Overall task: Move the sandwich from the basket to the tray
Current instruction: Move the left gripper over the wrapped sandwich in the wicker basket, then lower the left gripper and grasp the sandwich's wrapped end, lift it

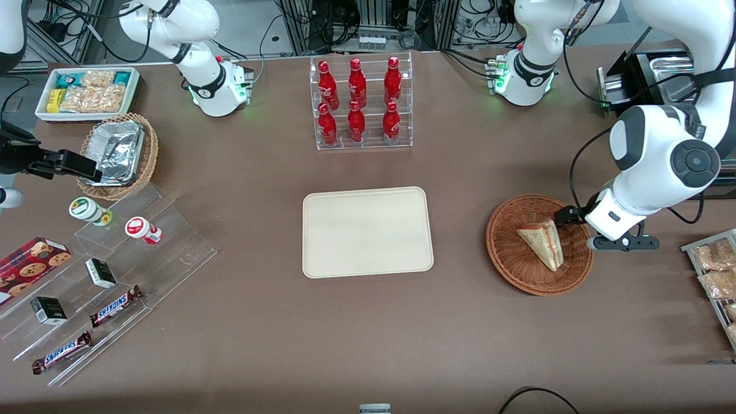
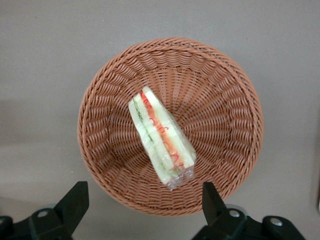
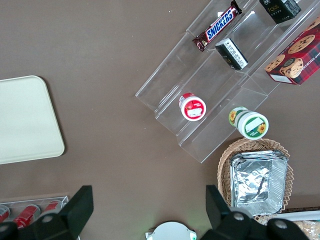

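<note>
The sandwich (image 1: 543,241), a clear-wrapped pale wedge with red and green filling stripes, lies in the round reddish-brown wicker basket (image 1: 506,261). The left wrist view looks straight down on the sandwich (image 2: 161,137) inside the basket (image 2: 225,100). My gripper (image 1: 566,217) hangs open above the basket's rim on the working arm's side, with nothing between its black fingertips (image 2: 75,200); the gripper (image 2: 142,206) is apart from the sandwich. The cream-beige tray (image 1: 368,232) lies flat and bare mid-table, beside the basket toward the parked arm's end; a corner of the tray (image 3: 25,120) shows in the right wrist view.
A clear rack of red bottles (image 1: 361,103) stands farther from the front camera than the tray. Toward the parked arm's end are an acrylic step stand (image 1: 115,270) with snacks, a lighter wicker basket of foil containers (image 1: 118,152) and a white bin (image 1: 86,92). Snack packets (image 1: 716,270) lie in a rack at the front view's right edge.
</note>
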